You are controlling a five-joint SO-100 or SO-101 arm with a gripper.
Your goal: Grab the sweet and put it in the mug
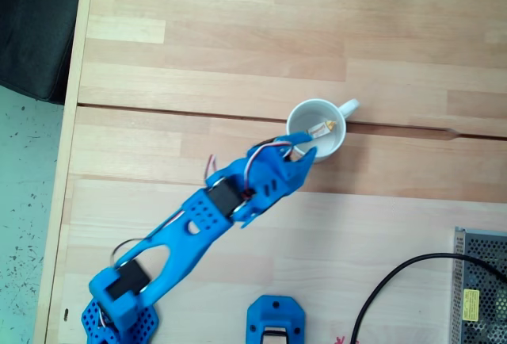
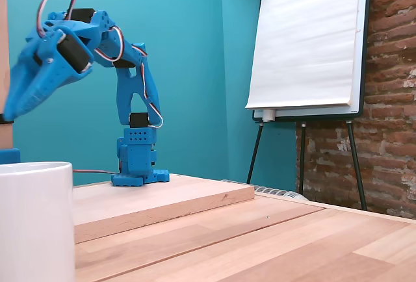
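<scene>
The white mug (image 1: 304, 116) stands on the wooden table, its handle pointing to the upper right in a fixed view from above. The sweet (image 1: 325, 128), a tiny pale wrapped candy, lies inside the mug near its right wall. My blue gripper (image 1: 307, 150) hovers at the mug's lower-left rim, its tips over the edge and apart from the sweet. From the low side, in a fixed view, the gripper (image 2: 12, 108) points steeply down above the mug (image 2: 34, 220) at the left edge. The gap between the fingers is not clear in either view.
A second blue arm base (image 1: 276, 320) sits at the table's front edge. A black cable (image 1: 380, 292) and a metal mesh box (image 1: 480, 288) lie at the lower right. A seam (image 1: 198, 114) runs across the wooden boards. A flipchart easel (image 2: 309, 48) stands behind the table.
</scene>
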